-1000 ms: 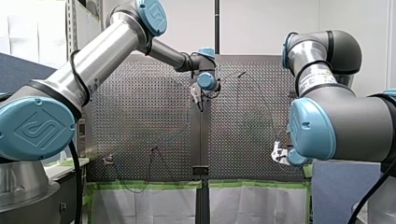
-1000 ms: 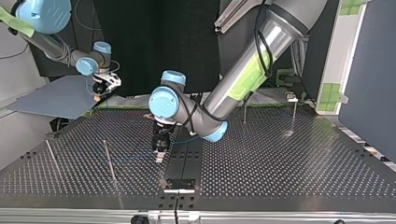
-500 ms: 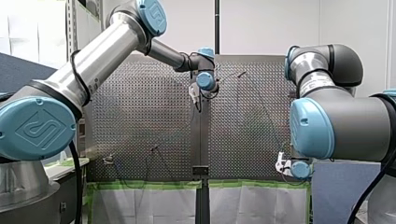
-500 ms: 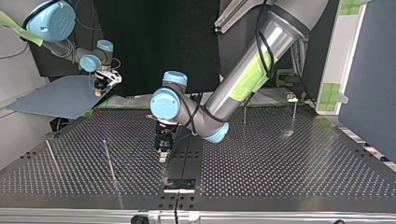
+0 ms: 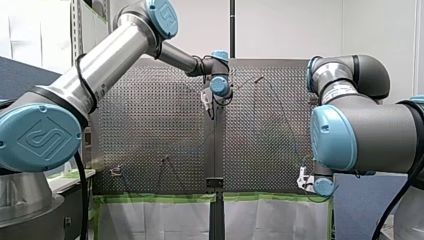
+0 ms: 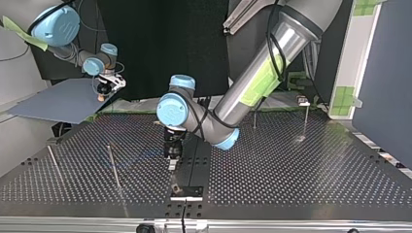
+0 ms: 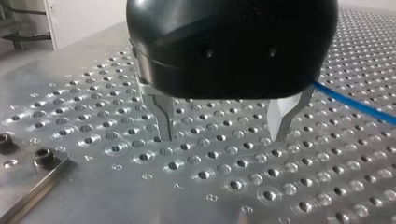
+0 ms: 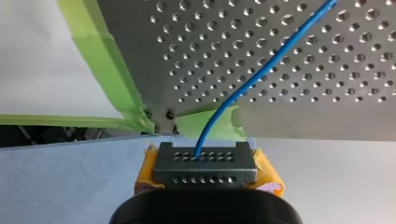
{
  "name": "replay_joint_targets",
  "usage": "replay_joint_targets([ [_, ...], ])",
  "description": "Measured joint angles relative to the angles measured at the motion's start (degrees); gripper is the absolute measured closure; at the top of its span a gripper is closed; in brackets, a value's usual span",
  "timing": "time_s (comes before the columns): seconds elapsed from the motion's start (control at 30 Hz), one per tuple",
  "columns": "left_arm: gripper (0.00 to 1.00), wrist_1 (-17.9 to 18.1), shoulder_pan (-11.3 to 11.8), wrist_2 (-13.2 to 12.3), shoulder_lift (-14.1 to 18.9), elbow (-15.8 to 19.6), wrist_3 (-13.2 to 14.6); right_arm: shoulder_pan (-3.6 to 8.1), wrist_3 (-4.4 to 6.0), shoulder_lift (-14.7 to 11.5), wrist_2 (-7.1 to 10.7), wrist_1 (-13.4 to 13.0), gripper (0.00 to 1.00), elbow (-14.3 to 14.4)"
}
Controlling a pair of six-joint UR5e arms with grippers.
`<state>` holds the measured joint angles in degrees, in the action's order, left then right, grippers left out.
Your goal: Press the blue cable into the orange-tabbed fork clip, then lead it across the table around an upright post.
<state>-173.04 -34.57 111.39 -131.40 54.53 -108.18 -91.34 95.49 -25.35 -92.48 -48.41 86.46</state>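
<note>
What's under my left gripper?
Only bare perforated table shows under the open left gripper; the blue cable runs beside it. Its body covers the table farther back.

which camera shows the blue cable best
The right wrist view: the blue cable runs from my right gripper, shut on it, over the table. The left wrist view shows a short stretch beside my left gripper; the top view a faint trace; the front view hardly anything.

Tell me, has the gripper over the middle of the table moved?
Yes. In the top view my left gripper has slid toward the black bracket nearest the camera.
</note>
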Motion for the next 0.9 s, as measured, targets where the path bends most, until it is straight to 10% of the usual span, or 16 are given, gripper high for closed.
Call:
replay_joint_targets([
  [0.53,0.0,-8.2,0.0,6.4,0.0,-0.8,-0.7,0.31,-1.45,0.0,0.54,0.5,1.0,-0.3],
  [0.9,0.0,-14.6,0.2,4.7,0.0,-1.9,-1.6,0.34,-1.6,0.1,0.6,0.8,1.0,-0.5],
])
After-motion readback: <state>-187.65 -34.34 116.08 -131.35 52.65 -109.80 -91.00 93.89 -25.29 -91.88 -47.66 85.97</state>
